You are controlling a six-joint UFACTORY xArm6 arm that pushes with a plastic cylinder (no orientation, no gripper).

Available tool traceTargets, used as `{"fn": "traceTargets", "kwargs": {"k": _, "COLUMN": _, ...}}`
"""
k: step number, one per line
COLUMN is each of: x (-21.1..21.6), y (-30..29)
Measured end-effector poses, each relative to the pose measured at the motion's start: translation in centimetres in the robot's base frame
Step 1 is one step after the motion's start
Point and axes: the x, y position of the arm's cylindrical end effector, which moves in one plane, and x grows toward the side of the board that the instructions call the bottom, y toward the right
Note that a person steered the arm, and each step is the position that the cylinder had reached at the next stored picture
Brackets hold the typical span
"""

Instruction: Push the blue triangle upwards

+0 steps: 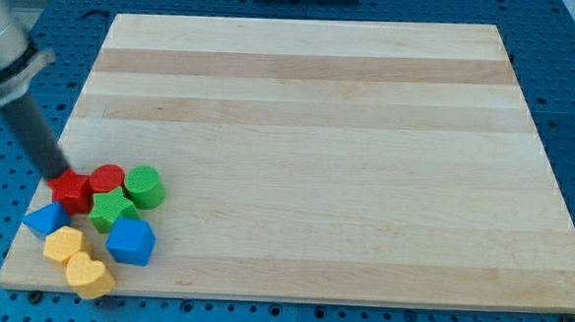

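The blue triangle [45, 218] lies near the board's lower left corner, at the view's left of a tight cluster of blocks. My tip [56, 176] is at the end of the dark rod coming in from the view's upper left. It sits at the upper left edge of a red star-like block [71, 191], just above the blue triangle and a little to its right. The tip is apart from the triangle.
The cluster also holds a red cylinder [107, 179], a green cylinder [144, 186], a green star [112, 209], a blue cube, a yellow block [64, 244] and a yellow heart-like block [89, 275]. The wooden board's left edge [30, 226] runs right by the triangle.
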Motion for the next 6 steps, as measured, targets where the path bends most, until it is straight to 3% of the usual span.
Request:
{"fn": "traceTargets", "kwargs": {"k": 1, "x": 4.2, "y": -2.1}}
{"fn": "traceTargets", "kwargs": {"k": 2, "x": 4.3, "y": -2.3}}
{"fn": "traceTargets", "kwargs": {"k": 3, "x": 7.5, "y": -2.3}}
{"fn": "traceTargets", "kwargs": {"k": 5, "x": 8.7, "y": -1.9}}
{"fn": "traceTargets", "kwargs": {"k": 6, "x": 8.8, "y": 1.6}}
